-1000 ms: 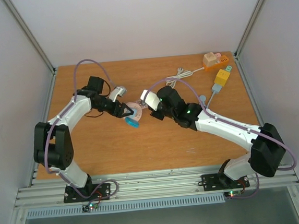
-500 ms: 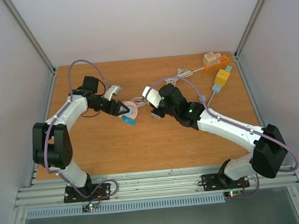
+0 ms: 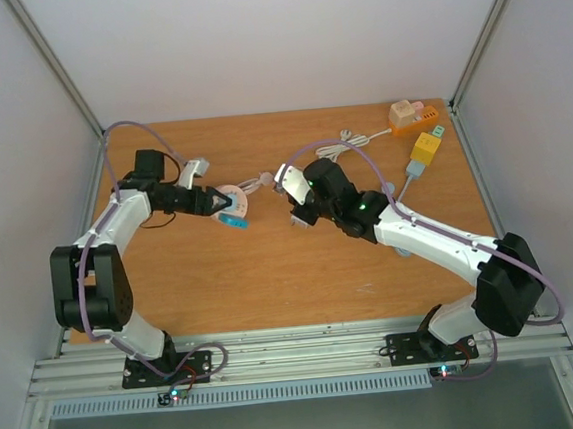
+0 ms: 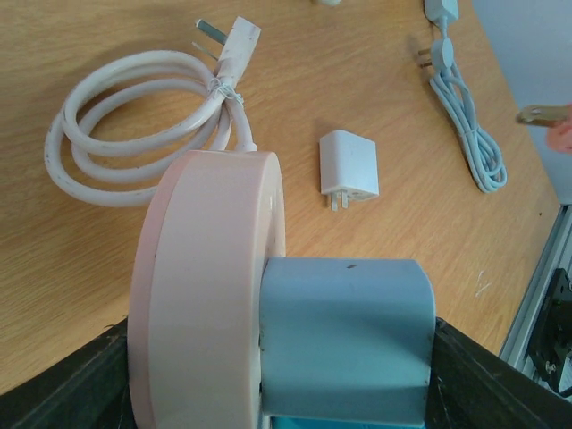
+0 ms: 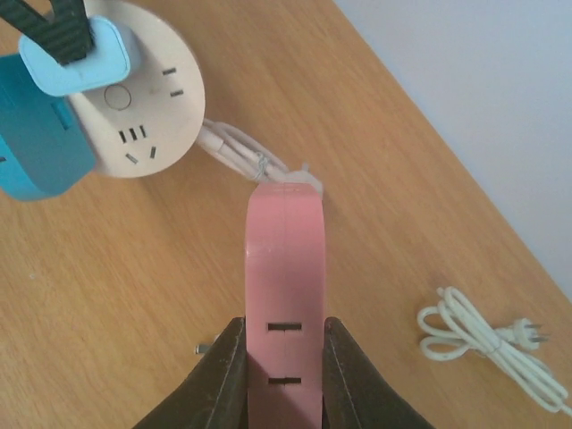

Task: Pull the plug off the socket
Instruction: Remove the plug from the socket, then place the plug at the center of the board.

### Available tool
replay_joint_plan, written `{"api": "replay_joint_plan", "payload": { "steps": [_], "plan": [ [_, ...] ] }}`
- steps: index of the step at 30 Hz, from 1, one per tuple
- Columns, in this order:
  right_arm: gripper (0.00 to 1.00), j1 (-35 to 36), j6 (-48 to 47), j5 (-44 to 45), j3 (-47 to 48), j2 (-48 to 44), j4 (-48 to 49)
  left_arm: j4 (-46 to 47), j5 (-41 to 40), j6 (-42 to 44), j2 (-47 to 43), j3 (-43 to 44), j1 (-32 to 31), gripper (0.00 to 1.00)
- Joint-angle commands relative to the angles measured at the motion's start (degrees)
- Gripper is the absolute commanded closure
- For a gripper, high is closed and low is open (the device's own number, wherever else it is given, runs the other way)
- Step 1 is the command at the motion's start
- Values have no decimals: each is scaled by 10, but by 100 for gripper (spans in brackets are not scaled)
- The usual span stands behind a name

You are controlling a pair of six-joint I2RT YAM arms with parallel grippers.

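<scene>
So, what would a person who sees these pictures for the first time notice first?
Probably the round socket with a blue plug in it, pinched in the left hand, left of the table's middle. Close to its right, the right hand clamps a flat pink piece. An orange block and a yellow block sit at the far right corner.

White link shells and bulky black joints make up the left arm (image 3: pixel 116 221) and right arm (image 3: pixel 430 247); a lilac cable (image 3: pixel 128 125) trails each. The right gripper (image 5: pixel 284 329) has dark fingers (image 5: pixel 219 380), possibly carbon-fibre.
</scene>
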Motion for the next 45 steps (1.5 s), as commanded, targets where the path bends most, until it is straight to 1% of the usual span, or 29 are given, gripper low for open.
{"api": "replay_joint_plan", "payload": {
  "steps": [1,7,8,11,13,18,27,31,34,42,45],
  "plan": [
    [99,-10,35,-32,33,24,-28,67,38,-17,-35,-4,8,100],
    [99,-23,63,-70,66,64,-76,78,41,-27,-43,-8,14,100],
    [99,-25,70,-94,72,72,-85,80,42,-28,-44,-9,14,100],
    [99,-32,86,-115,95,98,-113,84,46,-29,-45,-12,14,100],
    [99,-35,93,-126,109,118,-133,86,46,-31,-46,-14,33,100],
    [97,-44,115,-172,141,166,-170,90,45,-33,-48,-16,33,100],
    [96,-101,181,-318,227,265,-234,99,47,-36,-49,-23,34,100],
    [95,-123,201,-366,257,309,-248,99,50,-35,-49,-24,33,100],
    [94,-137,206,-382,271,333,-245,101,52,-35,-50,-26,33,100],
    [91,-153,206,-393,325,396,-258,102,54,-31,-49,-28,33,100],
    [87,-160,211,-393,342,416,-263,103,55,-31,-50,-28,33,100]
  ]
}}
